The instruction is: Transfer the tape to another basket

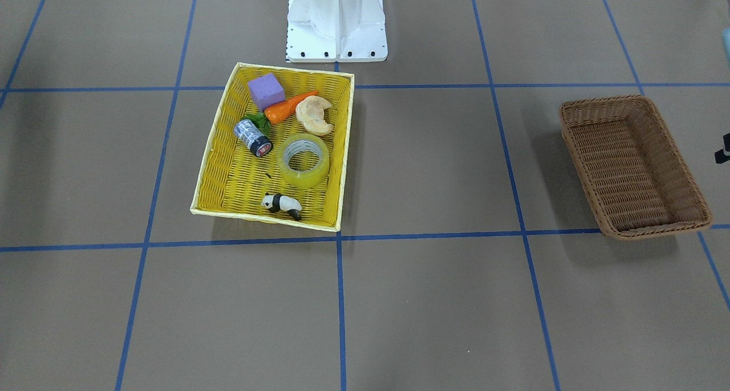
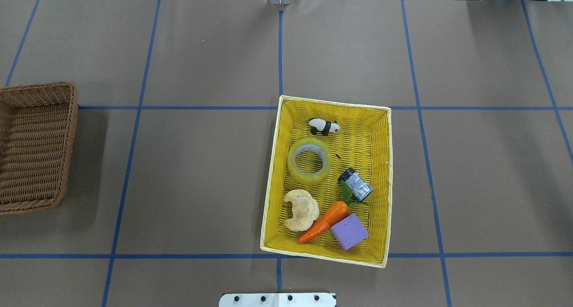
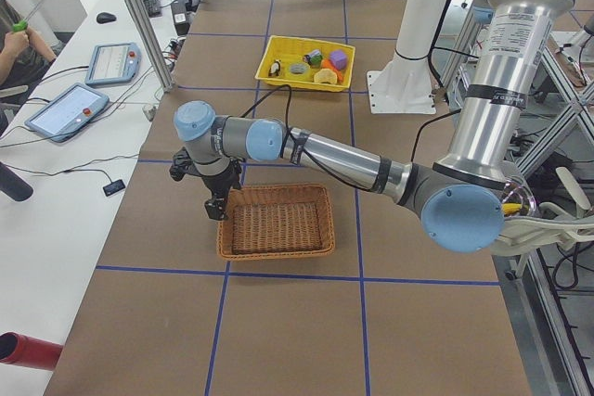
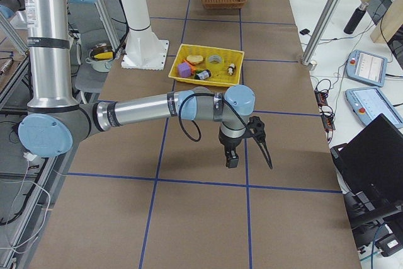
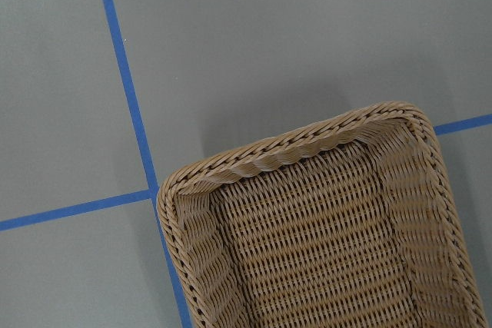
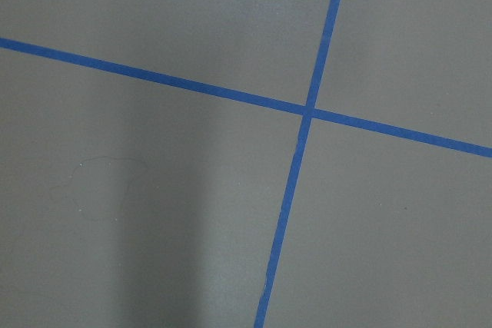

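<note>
Overhead exterior view shows the tape (image 2: pixel 310 160) lying in the yellow basket (image 2: pixel 270 186) mid-counter, not moved yet. The brown basket (image 2: pixel 62 141) by the counter's left edge has no tape. The left claw (image 3: pixel 220 206) and right claw (image 4: pixel 264 155) are both open, gripping nothing.

Basket (image 2: pixel 44 89) cut off at overhead view's L edge.

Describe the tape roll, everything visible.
The tape is a wide ring of translucent yellow film on a white-grey core, lying flat, hole up, on the floor of the yellow basket. It sits mid-basket between the panda figure and the croissant, the dark cylinder beside it. Only the basket clearly touches it; the croissant is close, contact unclear.
</note>
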Controlling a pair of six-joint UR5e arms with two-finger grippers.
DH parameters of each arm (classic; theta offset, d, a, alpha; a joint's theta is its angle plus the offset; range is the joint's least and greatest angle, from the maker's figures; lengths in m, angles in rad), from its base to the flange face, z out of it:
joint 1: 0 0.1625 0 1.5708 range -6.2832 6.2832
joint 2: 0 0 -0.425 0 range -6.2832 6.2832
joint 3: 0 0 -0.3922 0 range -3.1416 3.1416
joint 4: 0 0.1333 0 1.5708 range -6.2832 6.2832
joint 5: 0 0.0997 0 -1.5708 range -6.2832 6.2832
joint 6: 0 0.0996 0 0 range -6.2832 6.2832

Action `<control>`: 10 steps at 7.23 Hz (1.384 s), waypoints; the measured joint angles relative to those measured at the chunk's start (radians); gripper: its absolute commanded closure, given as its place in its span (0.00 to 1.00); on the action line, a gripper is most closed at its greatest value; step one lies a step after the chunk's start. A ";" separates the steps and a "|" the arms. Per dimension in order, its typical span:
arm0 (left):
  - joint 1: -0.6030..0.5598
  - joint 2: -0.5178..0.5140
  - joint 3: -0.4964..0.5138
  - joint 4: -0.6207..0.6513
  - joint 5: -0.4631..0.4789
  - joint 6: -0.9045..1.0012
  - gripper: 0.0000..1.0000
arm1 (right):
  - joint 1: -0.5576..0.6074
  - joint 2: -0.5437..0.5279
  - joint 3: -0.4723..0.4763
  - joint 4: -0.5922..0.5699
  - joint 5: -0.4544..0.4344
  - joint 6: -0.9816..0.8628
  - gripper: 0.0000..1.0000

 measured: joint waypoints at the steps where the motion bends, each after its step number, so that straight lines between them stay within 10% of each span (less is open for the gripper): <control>1: 0.001 0.000 0.000 -0.004 -0.004 0.001 0.02 | 0.000 0.000 0.000 0.000 0.000 0.000 0.00; 10: 0.033 0.017 -0.034 -0.060 -0.013 -0.009 0.01 | 0.000 0.012 0.016 0.009 0.011 0.014 0.00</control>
